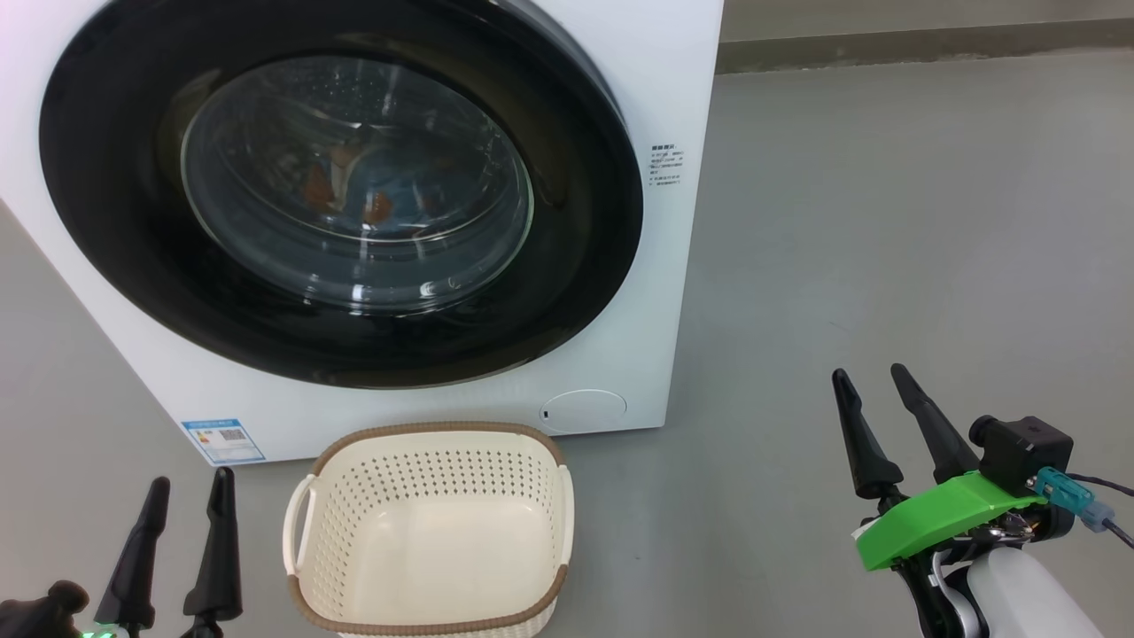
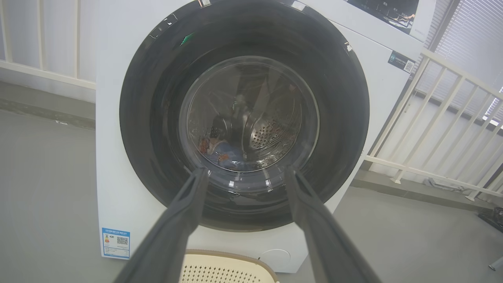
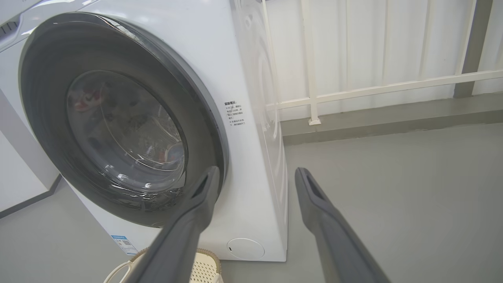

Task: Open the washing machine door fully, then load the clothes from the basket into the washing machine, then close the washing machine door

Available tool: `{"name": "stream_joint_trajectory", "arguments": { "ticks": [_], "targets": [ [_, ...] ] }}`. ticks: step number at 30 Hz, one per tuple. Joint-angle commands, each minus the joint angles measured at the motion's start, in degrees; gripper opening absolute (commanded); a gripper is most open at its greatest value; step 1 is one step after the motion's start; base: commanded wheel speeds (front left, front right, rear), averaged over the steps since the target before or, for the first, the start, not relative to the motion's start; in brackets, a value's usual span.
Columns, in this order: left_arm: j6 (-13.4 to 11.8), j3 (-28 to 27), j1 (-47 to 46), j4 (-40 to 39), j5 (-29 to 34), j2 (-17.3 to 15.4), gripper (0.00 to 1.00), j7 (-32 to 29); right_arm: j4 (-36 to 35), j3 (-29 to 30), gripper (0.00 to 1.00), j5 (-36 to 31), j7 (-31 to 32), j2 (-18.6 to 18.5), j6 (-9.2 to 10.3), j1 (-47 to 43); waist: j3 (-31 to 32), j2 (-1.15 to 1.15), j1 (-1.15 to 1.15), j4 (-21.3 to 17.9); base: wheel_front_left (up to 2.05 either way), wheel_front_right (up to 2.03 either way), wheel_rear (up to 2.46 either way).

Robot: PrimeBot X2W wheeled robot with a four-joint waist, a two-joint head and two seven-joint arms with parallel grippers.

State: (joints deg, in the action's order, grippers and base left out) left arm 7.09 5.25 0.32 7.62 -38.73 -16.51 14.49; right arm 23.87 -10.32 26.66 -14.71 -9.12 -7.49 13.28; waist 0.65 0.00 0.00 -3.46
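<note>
On the grey floor (image 1: 886, 221), the cream basket (image 1: 425, 434) sits just before the white washing machine (image 1: 673, 89). The washing machine door (image 1: 115, 230) is closed; blue clothes (image 1: 390, 190) with orange prints lie inside the drum, behind its glass. The left claw (image 1: 191, 478) and right claw (image 1: 869, 374) hover low either side of the basket, each spread wide, gripping nothing.

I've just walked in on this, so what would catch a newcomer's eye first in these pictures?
The big round washing machine door with its glossy black rim sits shut at the head view's upper left, blue and orange clothes behind its glass. In front stands the cream basket, empty. The left gripper and right gripper rest open at the lower corners.
</note>
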Motion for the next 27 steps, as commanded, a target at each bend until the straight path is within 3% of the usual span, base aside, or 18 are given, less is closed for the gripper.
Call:
{"name": "stream_joint_trajectory", "arguments": {
  "ticks": [1,27],
  "targets": [
    [0.2,-2.1,-1.3,-1.1,0.8,-1.0,1.0,0.5,-1.5,-0.4,1.0,-0.7,-0.3,-0.1,0.0,0.2,0.0,0.0,0.0,0.2,0.0,0.0,0.0],
    [0.3,-2.1,-1.6,-0.3,1.2,-0.9,1.0,0.5,-1.0,0.7,1.0,-3.5,-0.3,1.0,0.0,-0.1,0.0,0.0,0.0,0.5,0.0,0.0,0.0]
  ]
}}
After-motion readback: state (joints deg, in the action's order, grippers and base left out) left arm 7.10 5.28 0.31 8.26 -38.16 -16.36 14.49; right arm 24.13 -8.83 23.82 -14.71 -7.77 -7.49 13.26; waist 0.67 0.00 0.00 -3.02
